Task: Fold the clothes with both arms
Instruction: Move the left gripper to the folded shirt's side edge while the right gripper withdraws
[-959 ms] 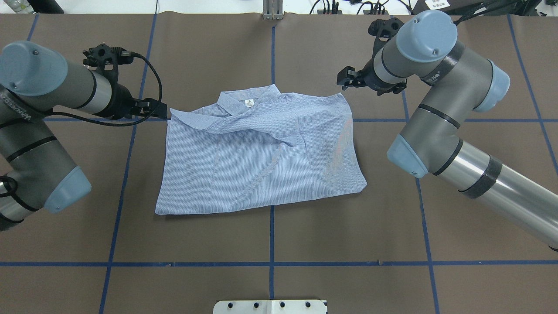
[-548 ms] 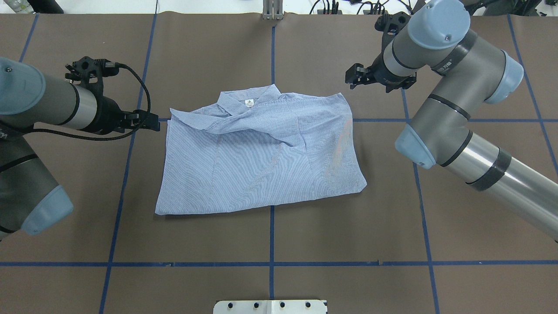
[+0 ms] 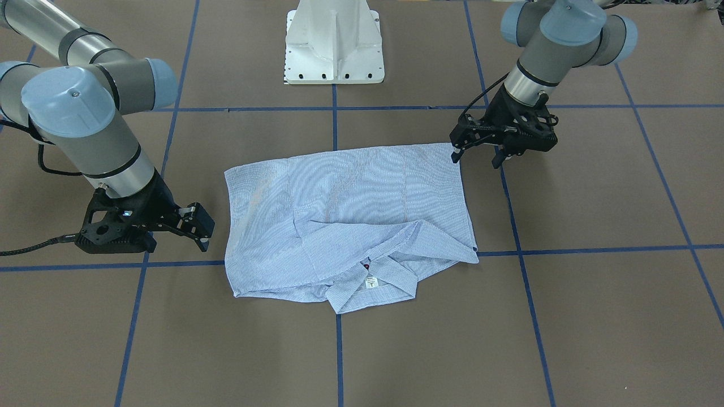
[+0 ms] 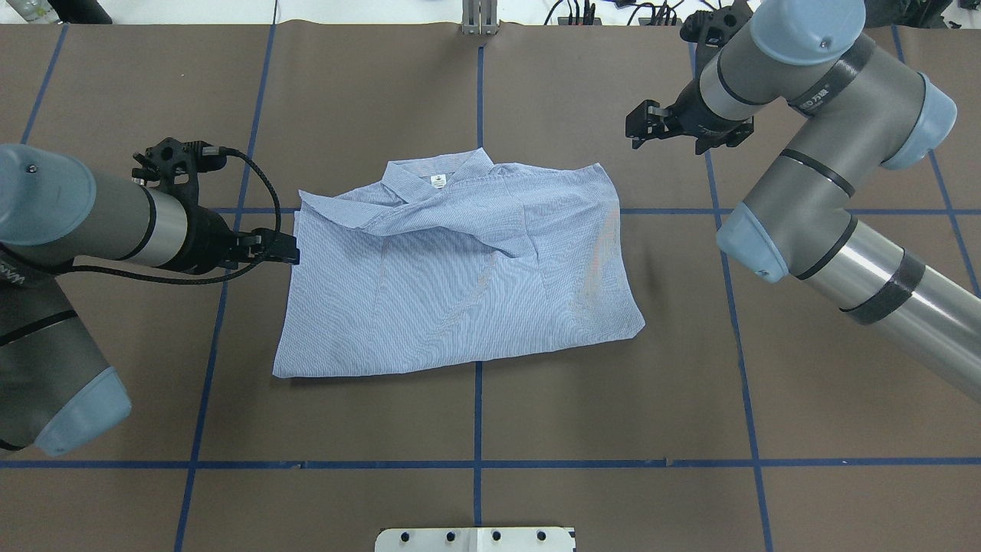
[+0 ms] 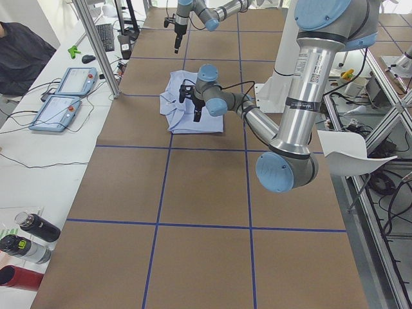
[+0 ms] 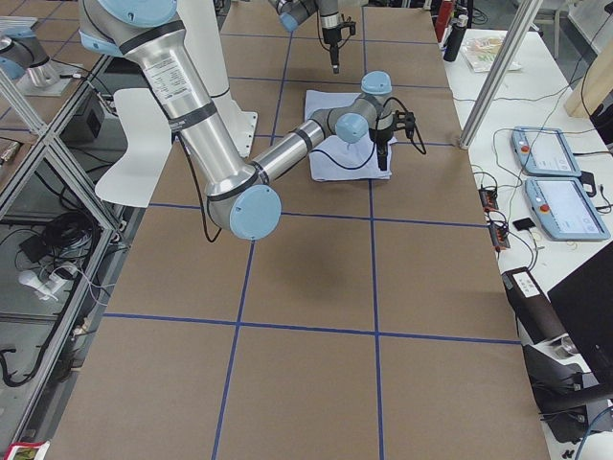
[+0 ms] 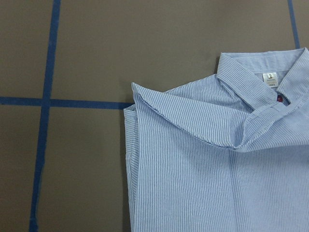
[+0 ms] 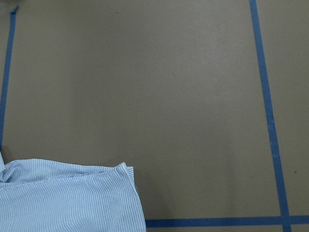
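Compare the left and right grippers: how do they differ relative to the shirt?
Overhead, the left gripper appears at the edge of the shirt; the right gripper stands apart from it. The left wrist camera sees much shirt, the right only a corner. Both are black and empty.

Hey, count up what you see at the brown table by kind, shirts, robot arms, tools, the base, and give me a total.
Striped shirt: 1
Robot arms: 2 (left arm, right arm)
Tools: 2 (left tool, right tool)
White pedestal base: 1
Total: 6
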Tool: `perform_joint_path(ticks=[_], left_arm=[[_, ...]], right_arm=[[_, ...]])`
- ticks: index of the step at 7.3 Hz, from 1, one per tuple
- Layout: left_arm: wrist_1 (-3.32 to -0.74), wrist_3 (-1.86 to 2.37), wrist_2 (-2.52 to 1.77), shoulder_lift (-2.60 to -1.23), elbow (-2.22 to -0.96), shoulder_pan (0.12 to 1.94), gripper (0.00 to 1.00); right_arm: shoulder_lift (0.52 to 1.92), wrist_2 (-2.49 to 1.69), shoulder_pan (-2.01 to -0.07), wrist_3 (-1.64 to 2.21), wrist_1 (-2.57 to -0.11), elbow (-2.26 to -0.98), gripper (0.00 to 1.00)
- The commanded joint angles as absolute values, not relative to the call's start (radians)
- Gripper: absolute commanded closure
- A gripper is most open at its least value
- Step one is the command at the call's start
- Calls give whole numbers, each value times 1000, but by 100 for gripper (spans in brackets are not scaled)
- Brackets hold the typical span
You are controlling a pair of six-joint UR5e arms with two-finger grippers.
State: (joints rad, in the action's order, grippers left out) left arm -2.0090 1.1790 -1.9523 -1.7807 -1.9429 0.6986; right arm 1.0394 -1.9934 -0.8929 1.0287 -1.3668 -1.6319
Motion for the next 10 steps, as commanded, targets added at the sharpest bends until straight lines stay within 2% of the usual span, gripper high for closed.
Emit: perform_joint_path(ticks=[1,6,10], left_arm=[[-2019,1183,-1951,-1758,-1968,678,0],[-2022,1173,-1948,-1773,-1973,658,0],[-2196,1177,-1907,-1623,-2003,614,0]], right_arm=[[1042,-1994,-894,1028,-1367,-1635,0],[1048,-1988,-894,1028,-1364,-1646,0],[1049,-1987,-894,1028,-1364,-1651,0]])
